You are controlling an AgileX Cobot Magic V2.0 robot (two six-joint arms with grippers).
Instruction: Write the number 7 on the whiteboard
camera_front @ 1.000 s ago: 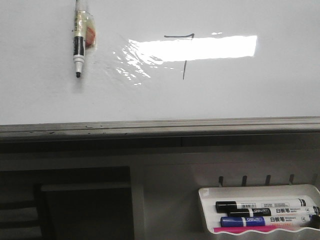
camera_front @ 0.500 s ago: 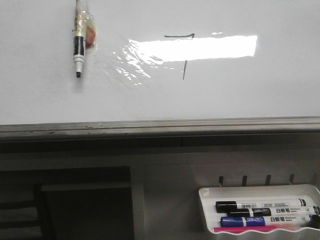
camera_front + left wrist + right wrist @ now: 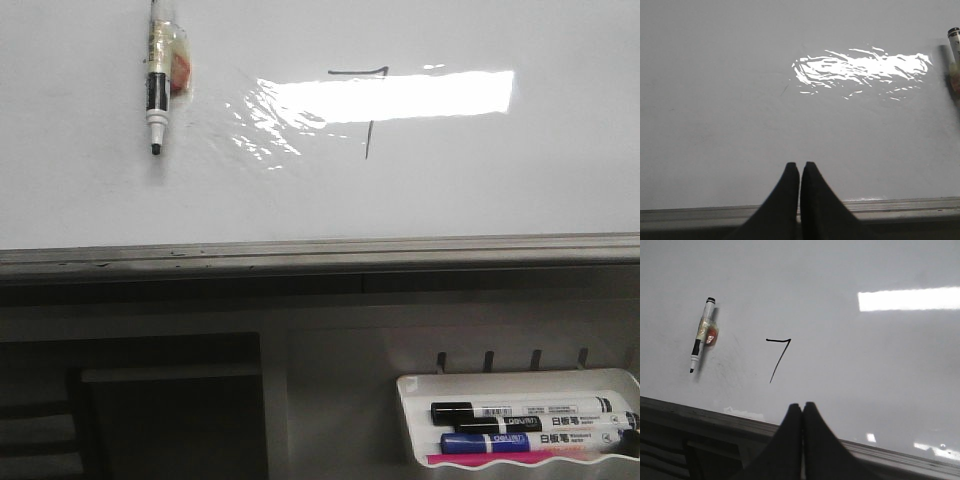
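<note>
- Glossy whiteboard [image 3: 90, 200] fills the scene, a bright glare across it.
- White marker tray [image 3: 520, 385] hangs below, at the right, holding pens.
- Left end effector [image 3: 799, 170] and right end effector [image 3: 802, 410] are pinched closed, empty.
- Uncapped marker [image 3: 157, 95] sticks to the board, left of the glare.
- Number 7 [image 3: 368, 105] stands mid-board, well right of the marker.

Only the fingers of the two-armed robot appear, each pair seen from its own wrist camera. The left gripper [image 3: 799, 170] shows as two matte black fingers [image 3: 788, 200], broad at the base and tapering in smooth curves to narrow rounded tips. The right gripper [image 3: 802, 410] is the same: two plain black, curved, pointed fingers [image 3: 816, 445], with no visible markings, screws or cables.
</note>
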